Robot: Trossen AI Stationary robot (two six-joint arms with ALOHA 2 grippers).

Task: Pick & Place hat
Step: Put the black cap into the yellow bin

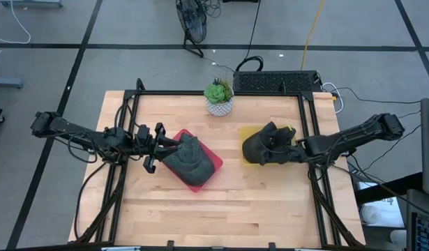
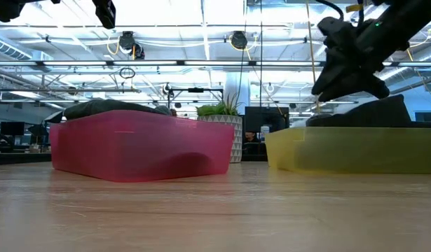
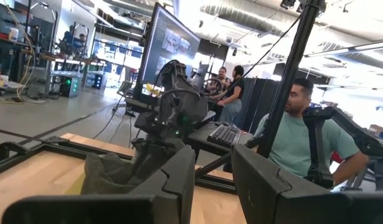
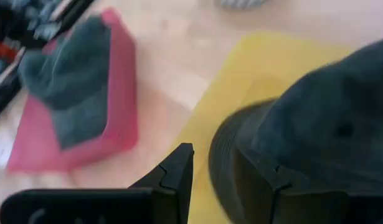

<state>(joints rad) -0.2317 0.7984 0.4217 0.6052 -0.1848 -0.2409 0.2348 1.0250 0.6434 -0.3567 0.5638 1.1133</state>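
Note:
A grey hat point(image 1: 190, 159) lies on a red tray point(image 1: 187, 132) left of the table's middle, its top showing above the tray wall point(image 2: 141, 143) in the low view. My left gripper point(image 1: 169, 145) hovers open at the tray's left edge, raised well above it point(image 2: 104, 12). A darker hat point(image 1: 266, 145) rests on a yellow tray point(image 1: 246, 130) on the right. My right gripper point(image 1: 280, 148) is open over this hat. In the right wrist view its fingers point(image 4: 179, 168) stand on either side of the brim edge point(image 4: 217, 155). My right gripper comes at the dark hat slanting down from the table's right side, one finger point(image 4: 260, 177) over the crown side and one outside the brim point(image 4: 217, 155). Whether either finger touches the hat, I cannot tell. The hat lies on the yellow tray point(image 4: 241, 68).
A potted plant point(image 1: 219, 96) stands at the table's far edge between the two trays. A black box point(image 1: 277, 81) sits beyond the far edge. Bare wood spans the near half of the table. People sit in the room beyond point(image 3: 297, 137).

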